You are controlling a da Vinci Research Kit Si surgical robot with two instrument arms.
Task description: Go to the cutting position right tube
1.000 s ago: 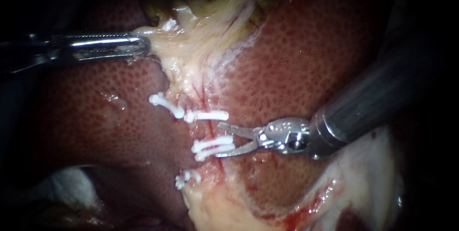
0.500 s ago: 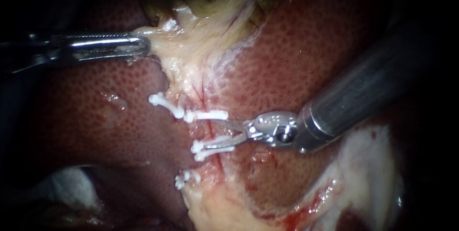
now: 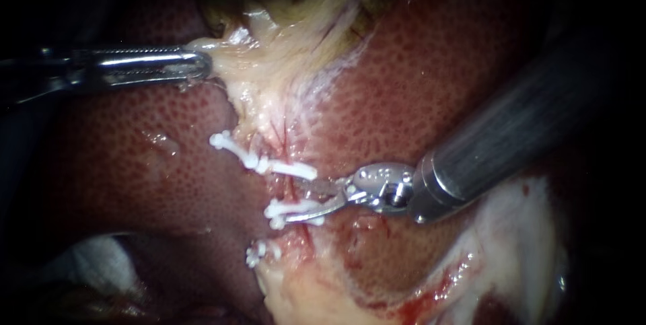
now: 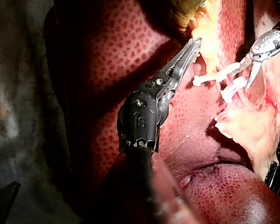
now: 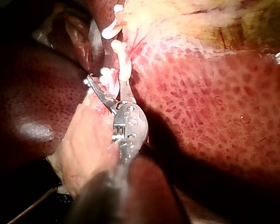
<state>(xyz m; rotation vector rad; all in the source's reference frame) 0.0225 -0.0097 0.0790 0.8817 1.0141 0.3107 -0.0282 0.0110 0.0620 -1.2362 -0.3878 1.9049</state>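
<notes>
The right tube [image 3: 297,189] is a thin red strand running down pale tissue between white clips. One clip [image 3: 291,169] crosses it above, and a pair of clips [image 3: 288,208] crosses it below. My right instrument [image 3: 307,199] comes in from the right with its blades open. They straddle the tube in the gap between those clips, also seen in the right wrist view [image 5: 105,84]. My left instrument [image 3: 195,66] is shut on the pale edge of the gallbladder [image 3: 269,62] and holds it to the left, as the left wrist view [image 4: 191,46] shows.
Mottled red liver [image 3: 417,83] surrounds the site. Another white clip [image 3: 232,147] sits on the left tube, and one more [image 3: 259,252] lies lower down. Pale, bloodied tissue [image 3: 471,264] lies under the right shaft. White gauze [image 3: 87,258] shows at the lower left.
My right instrument has advanced to the left, and its open blades now reach around the tube between the clips. The upper clip has tilted slightly. The left instrument has stayed still.
</notes>
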